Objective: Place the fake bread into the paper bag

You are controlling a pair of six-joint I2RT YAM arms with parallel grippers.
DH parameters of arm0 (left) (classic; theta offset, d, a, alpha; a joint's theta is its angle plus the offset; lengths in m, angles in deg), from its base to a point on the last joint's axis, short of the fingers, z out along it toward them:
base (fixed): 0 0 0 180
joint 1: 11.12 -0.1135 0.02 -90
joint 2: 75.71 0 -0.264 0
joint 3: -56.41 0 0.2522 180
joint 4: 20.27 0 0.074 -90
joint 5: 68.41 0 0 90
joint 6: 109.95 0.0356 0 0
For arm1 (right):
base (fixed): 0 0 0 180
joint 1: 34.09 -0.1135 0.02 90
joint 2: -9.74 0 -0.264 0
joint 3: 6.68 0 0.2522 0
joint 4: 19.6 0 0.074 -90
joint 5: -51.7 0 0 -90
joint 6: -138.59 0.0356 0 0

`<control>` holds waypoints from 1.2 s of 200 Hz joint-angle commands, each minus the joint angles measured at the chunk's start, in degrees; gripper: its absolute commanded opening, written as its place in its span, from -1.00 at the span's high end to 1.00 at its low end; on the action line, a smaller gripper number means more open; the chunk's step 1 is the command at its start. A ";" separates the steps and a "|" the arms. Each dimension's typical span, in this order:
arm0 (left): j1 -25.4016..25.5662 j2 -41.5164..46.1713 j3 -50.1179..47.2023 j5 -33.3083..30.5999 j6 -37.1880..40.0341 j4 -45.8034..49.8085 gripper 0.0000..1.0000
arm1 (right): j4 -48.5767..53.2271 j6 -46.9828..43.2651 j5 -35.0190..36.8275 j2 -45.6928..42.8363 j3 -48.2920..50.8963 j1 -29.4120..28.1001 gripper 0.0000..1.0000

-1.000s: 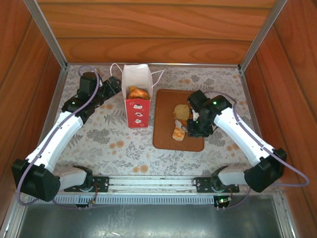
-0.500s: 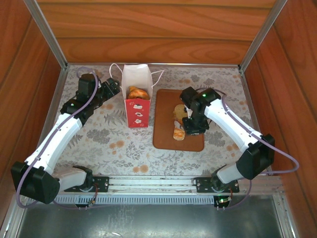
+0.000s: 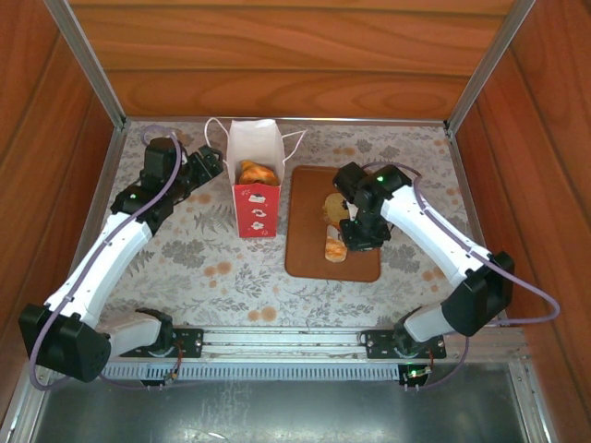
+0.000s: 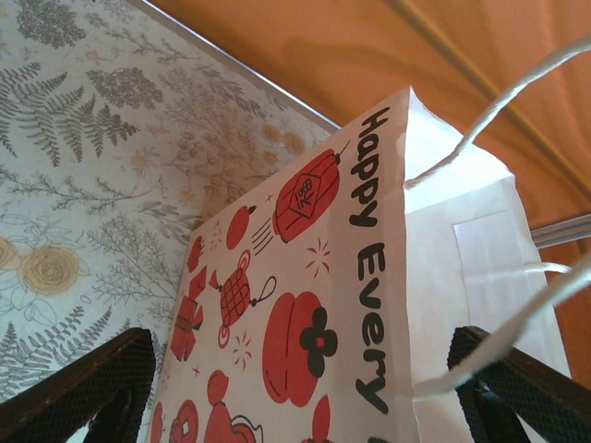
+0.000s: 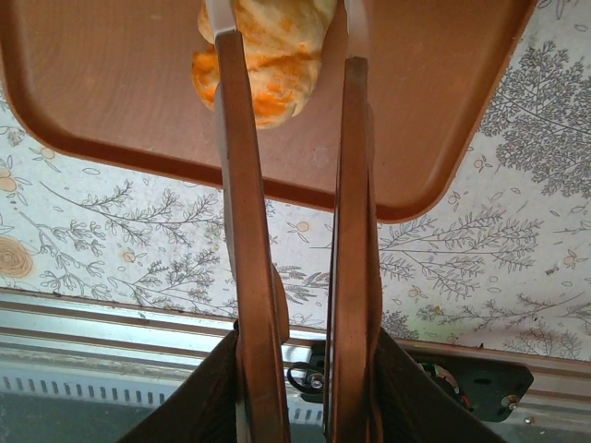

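Right tool (image 5: pixel 288 18) has narrowed — apparently pinching a pastry (image 5: pixel 275 74) — left tool (image 4: pixel 300 388) spread wide.

On the printed face of the paper bag (image 4: pixel 277 314), black letters along one edge read "Happy Every" (the frame's lower edge cuts off any further wording). Beside "Happy", a red lantern drawing (image 4: pixel 309 194) bears small marks too fine to read.

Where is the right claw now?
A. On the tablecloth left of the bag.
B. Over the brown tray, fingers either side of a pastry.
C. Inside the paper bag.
B: the right claw sits over the brown tray, its fingers flanking an orange-streaked pastry, well clear of the paper bag.
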 commanded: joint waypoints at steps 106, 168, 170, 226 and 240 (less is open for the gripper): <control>1.55 4.20 1.26 6.76 -1.42 4.52 -0.54 | 0.09 -4.24 7.28 -10.80 -18.41 -0.47 0.54; 3.16 -4.85 4.97 6.92 -2.49 1.42 -0.47 | -0.19 -9.97 11.00 -3.14 -39.32 -1.74 0.55; 3.23 -5.06 5.05 6.76 -2.49 1.33 -0.46 | 0.00 -10.16 11.13 -2.65 -40.28 -1.89 0.55; 4.68 -7.96 6.52 0.72 -1.83 1.31 -0.09 | -1.19 -14.14 10.54 10.84 -61.90 -8.73 0.55; 5.31 -8.22 6.69 -0.64 -1.63 1.36 0.01 | -0.85 -14.69 9.89 15.21 -66.09 -9.96 0.56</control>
